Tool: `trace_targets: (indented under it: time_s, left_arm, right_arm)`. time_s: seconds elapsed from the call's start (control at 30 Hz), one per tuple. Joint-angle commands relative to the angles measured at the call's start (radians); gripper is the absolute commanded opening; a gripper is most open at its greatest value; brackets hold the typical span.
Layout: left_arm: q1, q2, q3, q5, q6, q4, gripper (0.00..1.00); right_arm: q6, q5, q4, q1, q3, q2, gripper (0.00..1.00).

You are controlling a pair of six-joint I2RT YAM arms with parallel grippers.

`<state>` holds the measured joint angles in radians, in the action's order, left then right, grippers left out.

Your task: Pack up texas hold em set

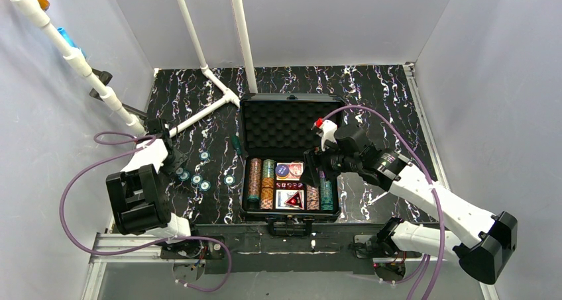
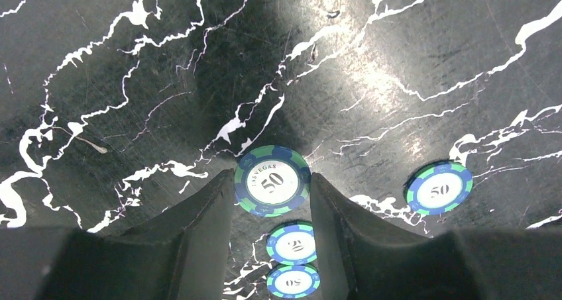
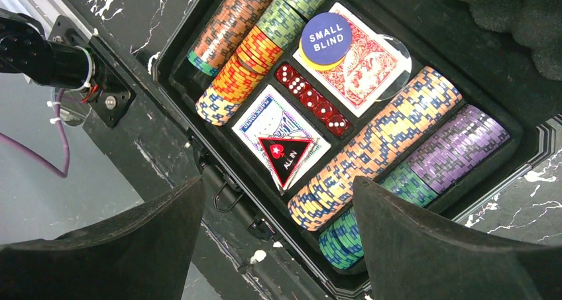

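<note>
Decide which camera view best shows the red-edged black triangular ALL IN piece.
Right wrist view: the red-edged black triangular piece is close, its lettering readable. Top external shows it as a tiny red shape; left wrist misses it.

Case [image 1: 285, 124] lying open, chip rows [image 1: 254, 181] inside, loose chips [image 1: 196, 179] left of it

A chip [image 2: 272, 181] reads "LAS VEGAS 50", a blue button [image 3: 327, 37] "SMALL BLIND", the red triangle [image 3: 285, 157] "ALL IN".
</note>
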<state>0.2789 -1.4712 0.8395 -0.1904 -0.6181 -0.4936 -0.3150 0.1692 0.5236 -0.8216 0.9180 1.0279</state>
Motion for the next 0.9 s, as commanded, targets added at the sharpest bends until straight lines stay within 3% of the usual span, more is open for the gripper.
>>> trace_targets:
  time_s: [0.0,0.43,0.87]
  left_arm:
    - [-0.007,0.040,-0.030,0.020,0.001,-0.048,0.28]
    - [-0.019,0.008,-0.039,0.040,0.005,-0.031,0.36]
    - [-0.021,-0.010,-0.031,0.035,0.009,-0.036,0.61]
  right_arm:
    - [0.001,0.022,-0.040,0.006,-0.008,0.001,0.88]
    - [-0.006,0.030,-0.043,0.009,-0.015,0.000,0.88]
    - [0.006,0.027,-0.036,0.018,-0.017,-0.006,0.88]
